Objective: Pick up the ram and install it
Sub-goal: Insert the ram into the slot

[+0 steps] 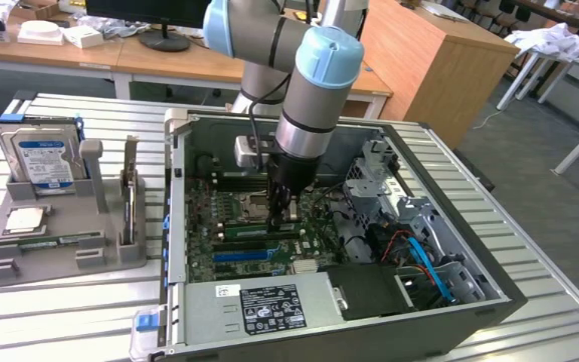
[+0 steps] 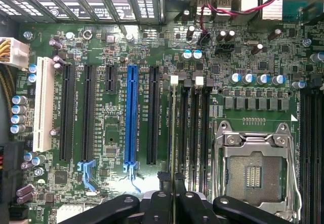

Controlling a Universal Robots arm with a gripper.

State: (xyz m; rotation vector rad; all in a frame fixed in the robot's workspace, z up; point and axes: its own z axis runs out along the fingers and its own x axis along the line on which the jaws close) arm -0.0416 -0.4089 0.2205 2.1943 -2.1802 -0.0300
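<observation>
Ram: you have the ram (image 2: 173, 133) edge-on between the fingers (image 2: 173, 203), standing over the leftmost memory slot (image 2: 174, 127) beside the processor socket (image 2: 255, 171); whether it is seated there cannot be told.
Fingers: yours are closed on the ram, pinching its upper edge, the black fingertips (image 2: 161, 201) pressed to either side.
Place: in the exterior view the gripper (image 1: 283, 219) reaches down inside the open computer case (image 1: 491, 302), low over the motherboard (image 1: 219, 226).
Around: a blue expansion slot (image 2: 131, 115) and black slots run parallel just beside the memory slots; capacitors and cabling crowd the case's far side.
Outside the case: on the slatted desk (image 1: 68, 317) at the exterior view's left, a grey holder (image 1: 43, 253) carries a hard drive (image 1: 43, 158) standing upright.
Axis: the ram's long axis lies along the slot, parallel to the blue slot, board held upright on its edge.
</observation>
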